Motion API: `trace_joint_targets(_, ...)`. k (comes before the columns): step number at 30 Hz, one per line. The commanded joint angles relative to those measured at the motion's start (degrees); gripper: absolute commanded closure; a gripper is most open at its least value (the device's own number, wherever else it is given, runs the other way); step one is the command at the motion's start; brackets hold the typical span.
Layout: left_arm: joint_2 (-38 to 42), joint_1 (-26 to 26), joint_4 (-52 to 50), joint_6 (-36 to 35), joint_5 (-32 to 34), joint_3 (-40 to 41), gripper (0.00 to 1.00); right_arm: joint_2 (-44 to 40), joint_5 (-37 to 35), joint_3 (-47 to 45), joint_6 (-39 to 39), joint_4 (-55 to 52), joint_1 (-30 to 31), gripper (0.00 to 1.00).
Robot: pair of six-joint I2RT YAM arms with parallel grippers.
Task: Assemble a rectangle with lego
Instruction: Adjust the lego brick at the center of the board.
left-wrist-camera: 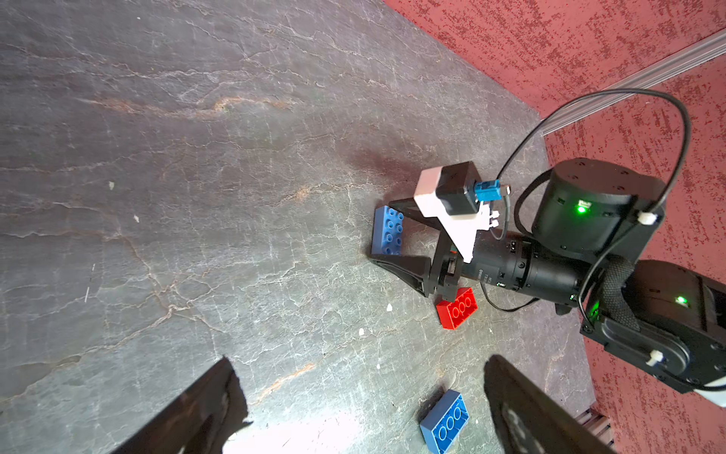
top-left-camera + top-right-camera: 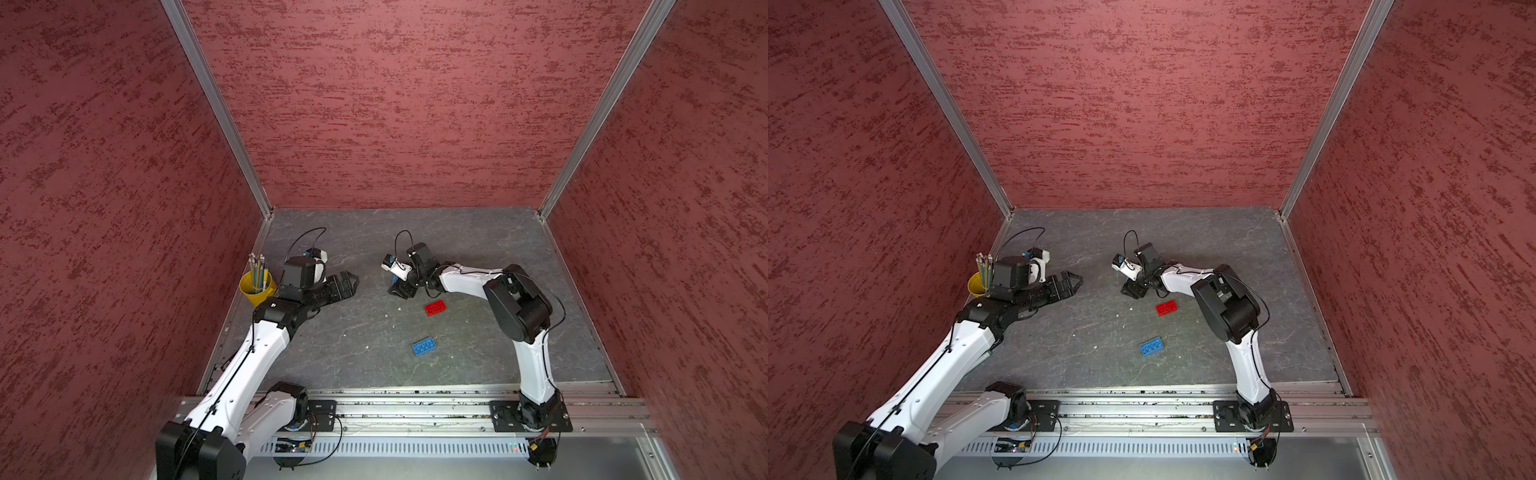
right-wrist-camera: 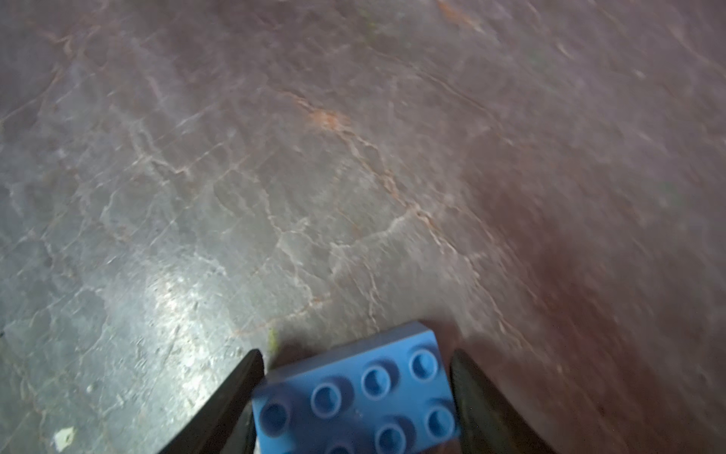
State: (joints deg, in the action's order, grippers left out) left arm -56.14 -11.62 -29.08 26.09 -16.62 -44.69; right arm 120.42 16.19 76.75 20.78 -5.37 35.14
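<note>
Veined slate tabletop (image 2: 353, 353), studded blue brick (image 3: 353, 393)

Grey tabletop (image 2: 353, 357): red brick (image 2: 435, 308) and blue brick (image 2: 424, 347) lie apart, studs down. Right gripper (image 2: 400, 290) low at surface. Left gripper (image 2: 351, 284) jaws apart. Yellow pencil cup (image 2: 257, 286) at the left wall.

Both top views looked down from high over the whole table (image 2: 353, 353). The left wrist camera faced across toward the right gripper (image 1: 383, 232); the right wrist camera hung close above the blue brick (image 3: 353, 393) both wrist views shared.
</note>
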Motion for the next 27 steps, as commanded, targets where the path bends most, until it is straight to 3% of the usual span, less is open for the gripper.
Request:
trace_joint_targets(1,0.67,0.63,1.53,-0.01,-0.32,0.35,0.00,-2.84,-6.96,0.76,-15.50,4.30,0.02,0.44)
trace_joint_targets(6,1.38,0.96,2.35,0.50,-0.21,1.30,0.00,-3.19,-13.57,2.53,-36.60,-0.37,0.41,0.47)
trace_joint_targets(12,2.36,1.16,2.55,1.37,1.45,2.45,0.00,-6.02,-25.13,-4.53,-62.16,-2.46,1.58,0.47)
trace_joint_targets(14,2.66,1.15,2.50,1.38,1.76,2.50,0.00,-6.66,-27.36,-6.00,-66.95,-2.80,1.97,0.47)
trace_joint_targets(19,3.27,1.08,2.23,1.27,2.11,2.61,0.00,-6.53,-35.03,-5.48,-72.00,-5.58,4.10,0.44)
trace_joint_targets(27,3.57,1.11,0.92,1.60,3.52,2.37,0.00,-4.12,-36.40,-1.78,-73.14,-10.70,5.38,0.33)
